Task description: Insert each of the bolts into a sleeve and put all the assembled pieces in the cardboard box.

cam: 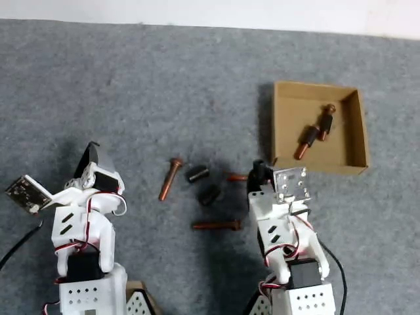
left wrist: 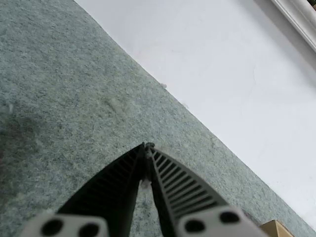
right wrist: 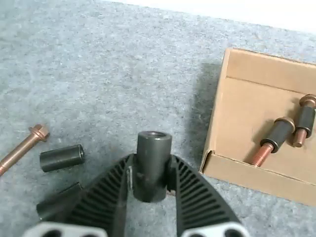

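Note:
My right gripper is shut on a black sleeve held upright just above the mat, left of the cardboard box. A copper bolt lies right beside it, partly hidden by the gripper. Two loose sleeves lie on the mat, with one bolt to their left and another bolt nearer the arms. Two assembled pieces lie in the box. My left gripper is shut and empty, off at the left.
Grey mat covers the table; a white surface runs along its far edge. The box's near wall stands close to the right gripper. A small cardboard corner shows by the left arm's base.

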